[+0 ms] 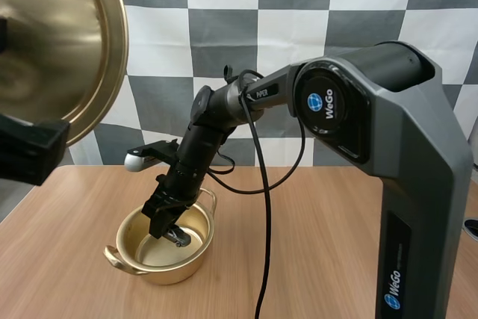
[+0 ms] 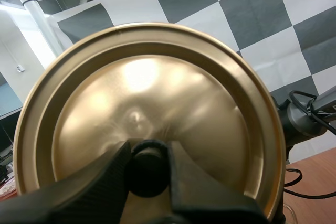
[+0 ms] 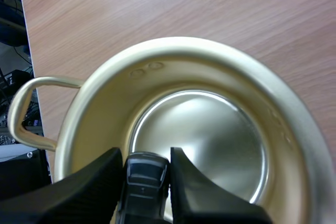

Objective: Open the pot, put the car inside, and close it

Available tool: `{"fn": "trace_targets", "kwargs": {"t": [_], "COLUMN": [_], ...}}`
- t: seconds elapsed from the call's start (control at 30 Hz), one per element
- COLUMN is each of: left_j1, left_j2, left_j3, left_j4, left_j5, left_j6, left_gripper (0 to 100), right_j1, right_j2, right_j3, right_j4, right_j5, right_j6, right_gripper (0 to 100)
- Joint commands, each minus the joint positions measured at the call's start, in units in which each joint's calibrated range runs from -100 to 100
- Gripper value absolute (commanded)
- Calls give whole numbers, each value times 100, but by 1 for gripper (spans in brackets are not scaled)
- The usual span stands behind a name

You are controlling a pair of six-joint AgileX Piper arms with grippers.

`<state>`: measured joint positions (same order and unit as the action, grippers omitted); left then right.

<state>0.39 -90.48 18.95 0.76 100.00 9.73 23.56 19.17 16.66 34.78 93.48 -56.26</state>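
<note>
1. Over the table (image 1: 321, 222), in the high view, the right gripper (image 1: 170, 232) reaches down into the open gold pot (image 1: 168, 273) with the car (image 1: 180, 239) at its tips. The lid (image 1: 60, 42) hangs high at the left.
2. Left wrist view: the left gripper (image 2: 148, 153) is clamped on the lid's black knob (image 2: 148, 174), and the lid stands on edge.
3. Right wrist view: the right gripper pinches the dark car just inside the pot's wall.

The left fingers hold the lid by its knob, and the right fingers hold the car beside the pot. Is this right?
Only the place is wrong: the right wrist view shows the right fingers holding the car inside the pot, not beside it.
</note>
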Motion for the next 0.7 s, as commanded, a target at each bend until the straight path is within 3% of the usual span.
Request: {"fn": "trace_targets", "kwargs": {"t": [0.0, 0.17, 0.67], "left_j1": [1, 1, 1], "left_j2": [3, 3, 3], "left_j3": [3, 3, 3], "left_j4": [-2, -2, -2], "left_j5": [0, 0, 0], "left_j6": [4, 4, 4], "left_gripper": [0, 0, 0], "right_j1": [1, 1, 1], "right_j2": [108, 374, 435], "right_j3": [-138, -541, -602], "right_j4": [2, 48, 95], "right_j5": [56, 448, 553], "right_j6": [-2, 98, 311], "right_gripper": [0, 0, 0]}}
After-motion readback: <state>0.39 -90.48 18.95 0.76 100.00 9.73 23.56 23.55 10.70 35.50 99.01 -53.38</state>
